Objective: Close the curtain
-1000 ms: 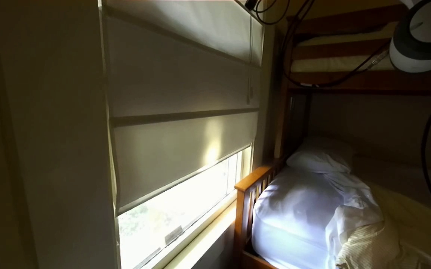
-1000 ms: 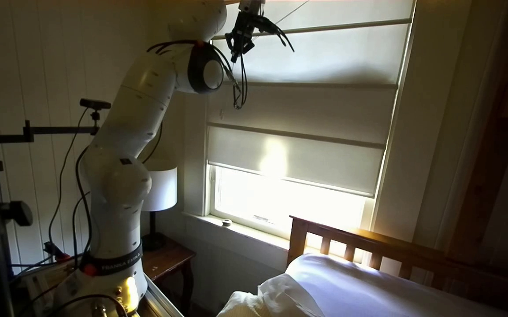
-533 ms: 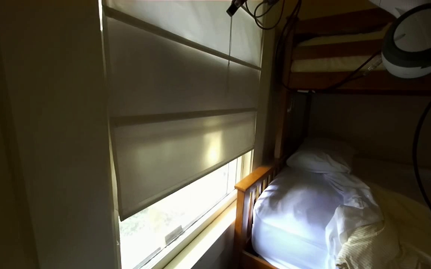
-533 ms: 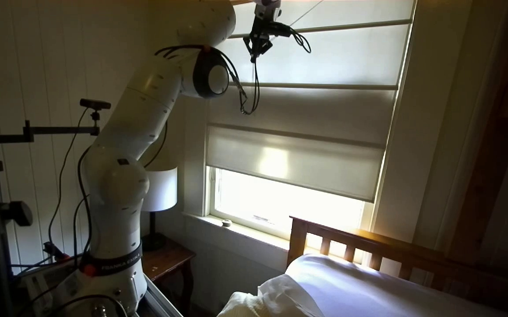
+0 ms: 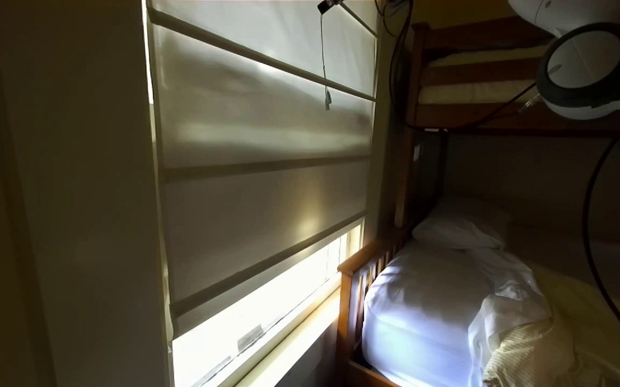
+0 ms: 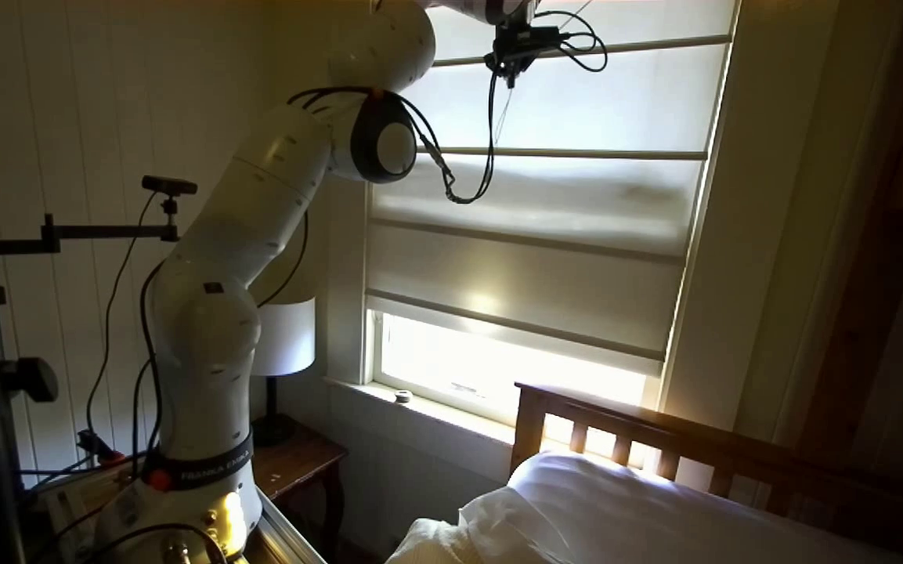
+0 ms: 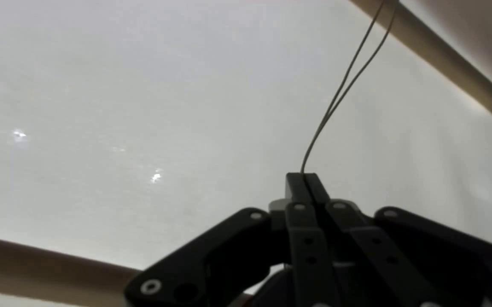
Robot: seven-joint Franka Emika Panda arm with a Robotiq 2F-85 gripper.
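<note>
The curtain (image 5: 261, 204) is a beige folded shade over the window; it also shows in an exterior view (image 6: 529, 251) and behind the jaws in the wrist view (image 7: 143, 98). Its bottom edge hangs above the sill, with a bright strip of window (image 6: 451, 352) below. My gripper (image 7: 304, 175) is shut on a thin pull cord (image 7: 352, 70). Two cord strands run up from the fingertips. In an exterior view the cord's tail (image 5: 322, 48) dangles below the fingertips, with a small tassel (image 5: 327, 99). The gripper (image 6: 510, 77) is high in front of the upper curtain.
A wooden bed end (image 6: 615, 427) with white bedding (image 5: 433, 290) stands by the sill (image 5: 304, 336). A bunk bed rail (image 5: 482, 115) is beside the window. A lamp (image 6: 287, 337) stands on a small table (image 6: 302, 462) beside the arm. Cables (image 6: 471, 196) hang under the wrist.
The curtain's bottom edge has dropped, so the bright strip is narrower. My gripper has moved sideways across the curtain, away from the arm's base, with the cord in it.
</note>
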